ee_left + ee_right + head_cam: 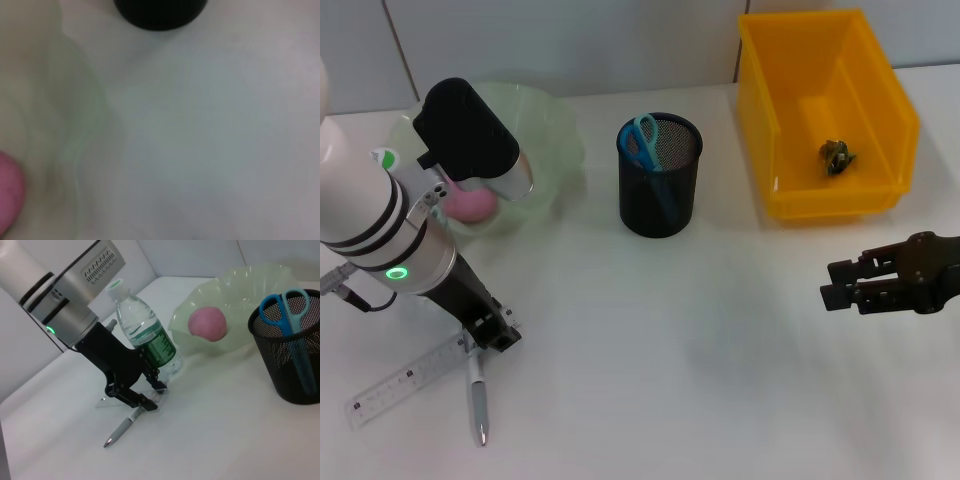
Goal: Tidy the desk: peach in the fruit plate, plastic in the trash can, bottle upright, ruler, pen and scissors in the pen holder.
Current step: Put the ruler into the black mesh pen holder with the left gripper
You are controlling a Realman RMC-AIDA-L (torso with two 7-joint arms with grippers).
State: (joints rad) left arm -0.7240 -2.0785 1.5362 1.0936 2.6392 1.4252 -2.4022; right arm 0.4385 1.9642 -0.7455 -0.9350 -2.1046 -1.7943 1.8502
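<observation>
Lower left of the head view: left gripper (490, 338) down over pen (478, 400) — fingers seemingly closed on the clear ruler's end beside it, pen's long axis running toward the frame bottom; right gripper (842, 283) far off, apparently open.

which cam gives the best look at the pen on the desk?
Right wrist view: the slim grey pen lies in full view on the white desk, its top end under the left gripper. Head view shows the same pen smaller, beside the clear plastic ruler. Left wrist view doesn't show it.
</observation>
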